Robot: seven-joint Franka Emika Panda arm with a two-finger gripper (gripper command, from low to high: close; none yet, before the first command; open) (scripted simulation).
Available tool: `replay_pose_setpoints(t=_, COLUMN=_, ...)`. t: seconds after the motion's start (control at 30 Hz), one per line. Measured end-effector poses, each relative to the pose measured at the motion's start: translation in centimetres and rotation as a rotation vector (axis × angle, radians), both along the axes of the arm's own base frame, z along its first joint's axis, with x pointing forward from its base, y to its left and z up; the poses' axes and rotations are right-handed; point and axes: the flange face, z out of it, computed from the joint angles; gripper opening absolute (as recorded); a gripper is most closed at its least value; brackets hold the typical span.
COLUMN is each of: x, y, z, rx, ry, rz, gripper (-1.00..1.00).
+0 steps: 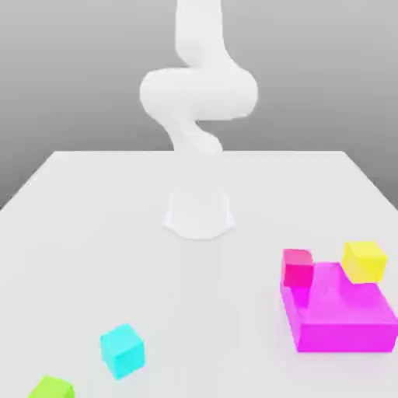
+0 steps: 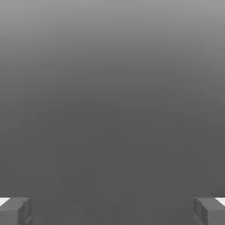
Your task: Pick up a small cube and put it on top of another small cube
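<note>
Smooth, matt white table (image 1: 194, 311).

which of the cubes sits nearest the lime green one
The cyan cube, standing alone on the white table; the red-pink cube and yellow cube are both over by the magenta block.

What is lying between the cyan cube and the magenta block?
Between the cyan cube and the magenta block, the exterior view shows only bare table.

A cyan cube (image 1: 123, 351), a lime-green cube (image 1: 53, 388), a crimson-pink cube (image 1: 298, 268) and a yellow cube (image 1: 364, 262) are seen in plain colours; a magenta block (image 1: 340, 315), white table (image 1: 155, 288) and white arm (image 1: 199, 93) are pictured.
</note>
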Motion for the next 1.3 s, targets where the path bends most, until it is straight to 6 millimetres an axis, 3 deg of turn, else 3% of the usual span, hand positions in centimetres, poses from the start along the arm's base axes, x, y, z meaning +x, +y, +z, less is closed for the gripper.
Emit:
replay_pose_setpoints(t=0.2, x=6.4, y=-2.8, z=-11.4, rx=-0.063, ry=0.175, rz=0.142, gripper=0.00)
replay_pose_setpoints(t=0.4, x=9.3, y=-5.3, z=-23.5, rx=-0.120, ry=0.341, rz=0.279, gripper=0.00)
replay_pose_setpoints(t=0.57, x=9.1, y=-7.5, z=-33.5, rx=-0.166, ry=0.479, rz=0.392, gripper=0.00)
replay_pose_setpoints(t=0.83, x=5.0, y=-10.8, z=-47.4, rx=-0.237, ry=0.684, rz=0.561, gripper=0.00)
replay_pose_setpoints(t=0.97, x=4.8, y=-11.0, z=-52.2, rx=-0.242, ry=0.695, rz=0.572, gripper=0.00)
replay_pose_setpoints(t=1.0, x=4.7, y=-11.0, z=-53.2, rx=-0.241, ry=0.695, rz=0.572, gripper=-1.00)
replay_pose_setpoints(t=1.2, x=4.6, y=-11.0, z=-53.7, rx=-0.238, ry=0.697, rz=0.572, gripper=-1.00)
replay_pose_setpoints(t=1.3, x=4.8, y=-11.0, z=-51.6, rx=-0.242, ry=0.697, rz=0.573, gripper=-1.00)
